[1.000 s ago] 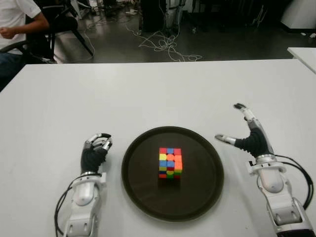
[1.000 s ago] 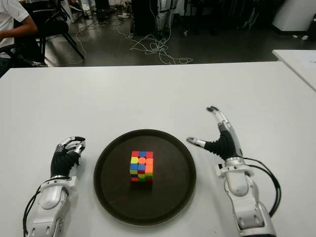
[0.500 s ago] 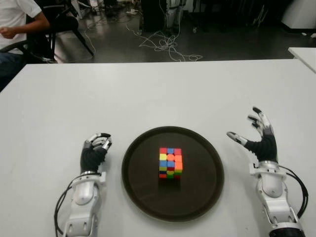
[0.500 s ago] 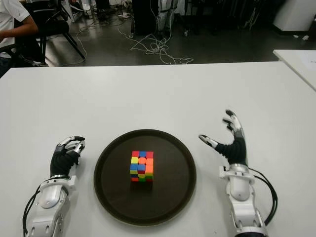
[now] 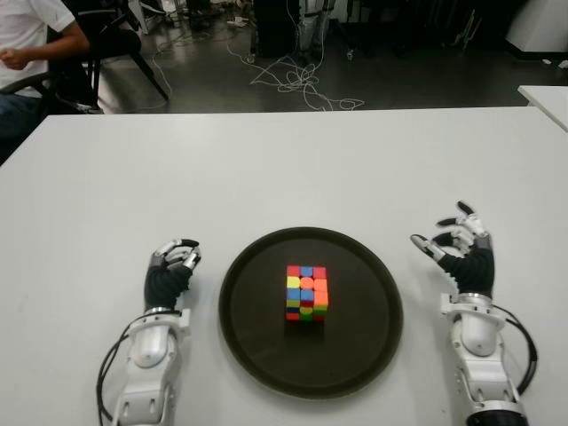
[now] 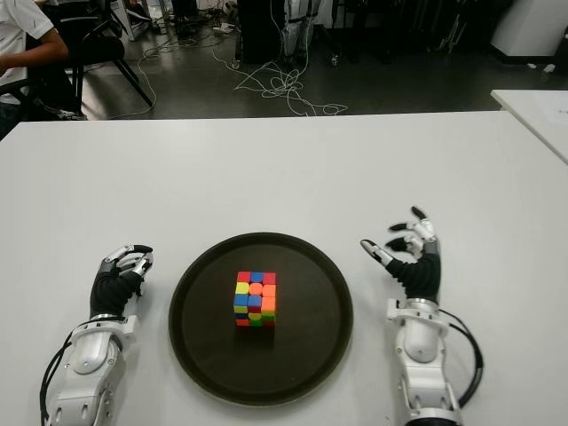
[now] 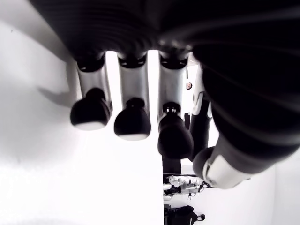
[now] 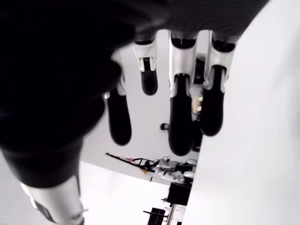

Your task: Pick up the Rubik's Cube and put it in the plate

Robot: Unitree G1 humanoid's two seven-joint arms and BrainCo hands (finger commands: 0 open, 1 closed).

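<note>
Parking is all that looks left: Rubik's Cube sits mid-plate, right hand beside the rim with fingers loose and empty, left hand curled empty opposite, so avoid nudging the rim.

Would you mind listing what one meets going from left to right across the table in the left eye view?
Left hand, fingers curled and holding nothing → plate with the Rubik's Cube resting at its centre → right hand, fingers half-curled and empty, all on the white table.
</note>
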